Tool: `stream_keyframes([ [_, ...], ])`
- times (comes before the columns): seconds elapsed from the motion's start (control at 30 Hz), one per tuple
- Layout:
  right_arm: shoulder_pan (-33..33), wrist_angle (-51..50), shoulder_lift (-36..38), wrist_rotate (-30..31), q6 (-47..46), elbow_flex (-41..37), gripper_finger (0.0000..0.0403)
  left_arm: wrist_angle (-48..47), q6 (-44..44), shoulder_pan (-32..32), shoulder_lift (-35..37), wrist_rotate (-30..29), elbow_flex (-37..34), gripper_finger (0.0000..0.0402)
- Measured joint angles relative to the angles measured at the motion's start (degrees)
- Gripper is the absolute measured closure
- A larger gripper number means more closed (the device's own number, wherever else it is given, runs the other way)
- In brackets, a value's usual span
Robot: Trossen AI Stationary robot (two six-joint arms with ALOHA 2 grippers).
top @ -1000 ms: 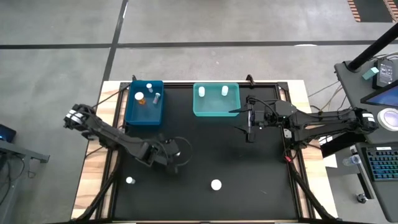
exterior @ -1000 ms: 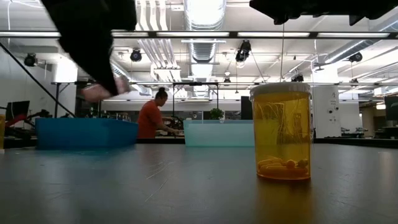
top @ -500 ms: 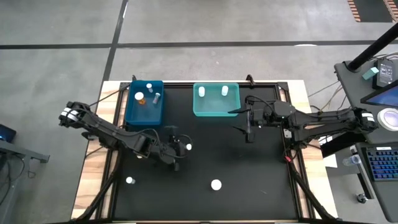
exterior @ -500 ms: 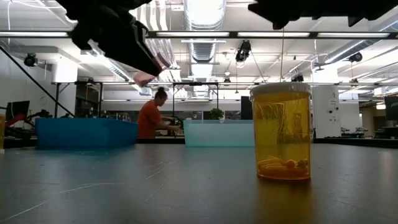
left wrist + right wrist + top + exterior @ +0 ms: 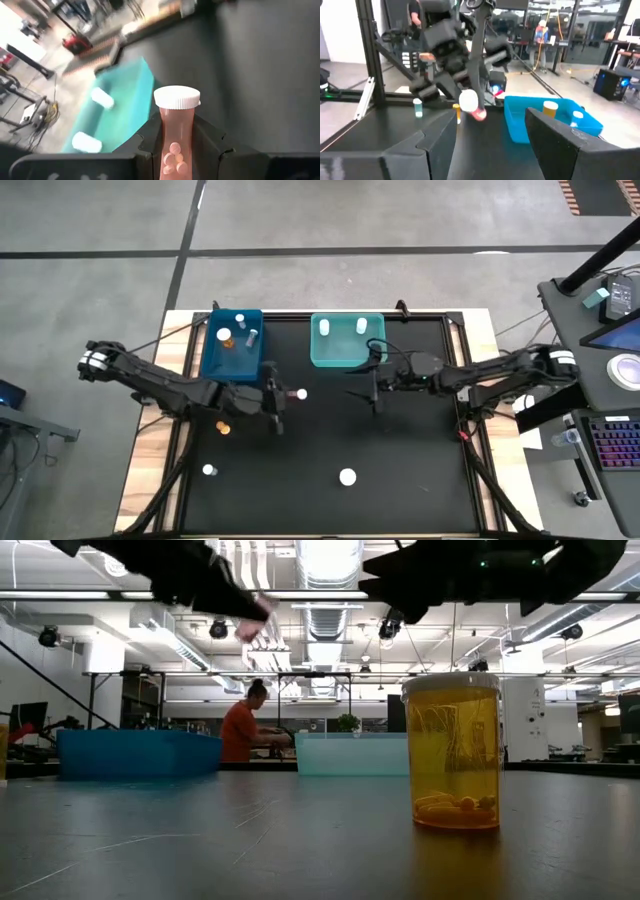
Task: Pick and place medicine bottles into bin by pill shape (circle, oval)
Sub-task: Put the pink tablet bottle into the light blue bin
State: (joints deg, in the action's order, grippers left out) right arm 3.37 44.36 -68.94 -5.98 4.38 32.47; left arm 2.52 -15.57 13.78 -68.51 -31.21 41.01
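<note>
I am holding a pink-bodied, white-capped medicine bottle (image 5: 176, 131) in my left gripper (image 5: 284, 394), fingers clamped on its sides, above the black table (image 5: 400, 460) between the blue bin (image 5: 232, 358) and the teal bin (image 5: 347, 340); my right gripper (image 5: 372, 388) is hanging wide and empty just beside the teal bin. An amber bottle (image 5: 451, 751) is standing on the table, well apart from both bins

We are seeing two bins (image 5: 232, 365) (image 5: 330, 358) sitting side by side at the table's (image 5: 420, 450) far edge, bottles lying inside each. Two more bottles (image 5: 208, 470) (image 5: 347, 476) are standing near the front edge, well apart. Between the bins, another bottle (image 5: 298, 393) is hanging above the table.
</note>
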Motion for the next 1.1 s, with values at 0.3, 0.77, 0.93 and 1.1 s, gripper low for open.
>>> stream_keyframes([
  [0.3, -0.13, 16.15, -8.88, -0.43, -2.2, 0.04, 0.0179, 18.0, 1.64, 0.2, 3.16, 7.21, -5.35, 0.034],
  [0.77, -1.6, 18.96, -15.03, -0.48, -1.56, 5.53, 0.0179, 25.88, 1.8, 0.15, 2.56, 7.12, -9.22, 0.034],
  [0.93, -3.01, 12.14, -17.45, -0.46, 1.62, 11.14, 0.0179, 25.73, 1.87, 0.09, 2.56, 6.78, -9.22, 0.034],
  [1.1, -4.09, 5.89, -19.08, -0.48, 3.8, 16.09, 0.0179, 25.42, 1.85, 0.09, 2.56, 6.42, -9.22, 0.034],
])
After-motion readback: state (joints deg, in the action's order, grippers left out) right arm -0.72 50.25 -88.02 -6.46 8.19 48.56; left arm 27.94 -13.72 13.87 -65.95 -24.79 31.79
